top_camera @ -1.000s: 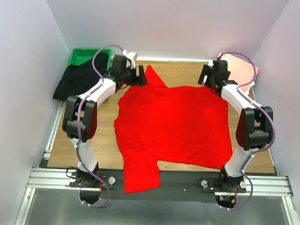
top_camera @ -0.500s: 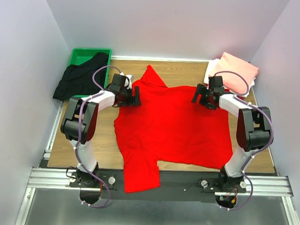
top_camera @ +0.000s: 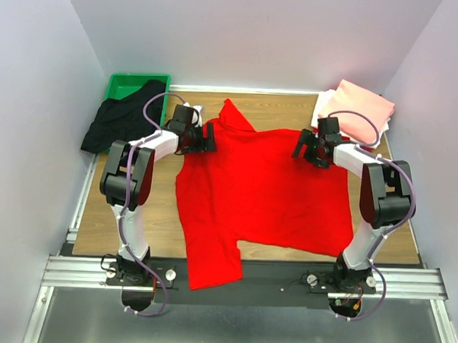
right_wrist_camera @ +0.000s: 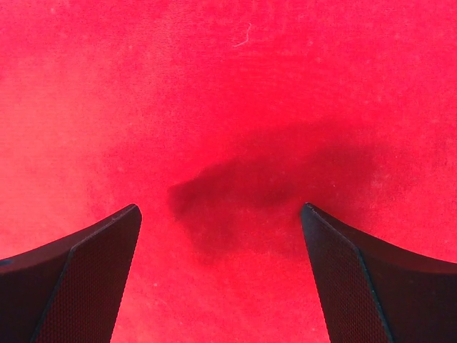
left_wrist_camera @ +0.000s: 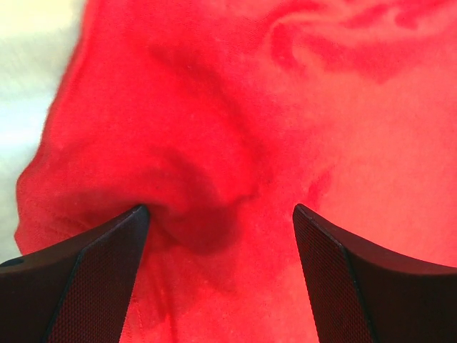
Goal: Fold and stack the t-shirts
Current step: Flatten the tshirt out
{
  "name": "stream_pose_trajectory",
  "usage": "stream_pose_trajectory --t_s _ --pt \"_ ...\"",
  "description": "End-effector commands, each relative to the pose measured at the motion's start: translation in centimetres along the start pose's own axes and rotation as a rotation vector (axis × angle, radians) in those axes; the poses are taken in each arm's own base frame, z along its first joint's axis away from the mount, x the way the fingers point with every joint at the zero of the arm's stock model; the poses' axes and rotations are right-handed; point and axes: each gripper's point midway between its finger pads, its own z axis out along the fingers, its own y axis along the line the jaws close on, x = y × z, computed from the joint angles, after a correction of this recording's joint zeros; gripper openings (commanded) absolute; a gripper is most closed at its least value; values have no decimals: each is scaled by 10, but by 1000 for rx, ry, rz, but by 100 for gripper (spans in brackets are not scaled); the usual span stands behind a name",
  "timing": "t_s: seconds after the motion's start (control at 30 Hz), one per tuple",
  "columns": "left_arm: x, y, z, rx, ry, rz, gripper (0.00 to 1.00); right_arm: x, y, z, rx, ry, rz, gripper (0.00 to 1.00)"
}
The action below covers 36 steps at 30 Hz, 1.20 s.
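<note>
On the table (top_camera: 285, 105), red t-shirt (top_camera: 262, 188) flat, long axis left-right, sleeves (top_camera: 230, 115) leftward, left tool (top_camera: 208, 138) and right tool (top_camera: 299, 147) gaping wide.

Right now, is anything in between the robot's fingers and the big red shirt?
Nothing visible. The left fingers and the right fingers both hang open right over the bright red cloth t-shirt, and each wrist view shows only bare red fabric between them.
</note>
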Motion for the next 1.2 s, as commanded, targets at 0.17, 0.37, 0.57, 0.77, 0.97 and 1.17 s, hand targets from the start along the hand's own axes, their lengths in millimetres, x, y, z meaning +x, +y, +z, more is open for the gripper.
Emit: stream_pose_trajectory --t_s 0.17,0.37,0.57,0.77,0.97,1.17 --pt "-7 36 21 -37 47 -85 90 8 -5 33 53 72 72 99" --pt "-38 34 30 -10 14 -48 90 -9 4 48 43 72 67 99" --pt "-83 31 14 -57 -61 17 89 -35 22 49 -9 48 29 99" --pt "-97 18 -29 -114 -132 44 89 -57 41 24 -80 3 -17 98" --pt "-30 -15 -43 -86 -21 64 89 -54 63 -12 -150 -19 -49 98" --pt "35 -43 -50 -58 77 43 89 -2 84 -29 -201 62 -78 98"
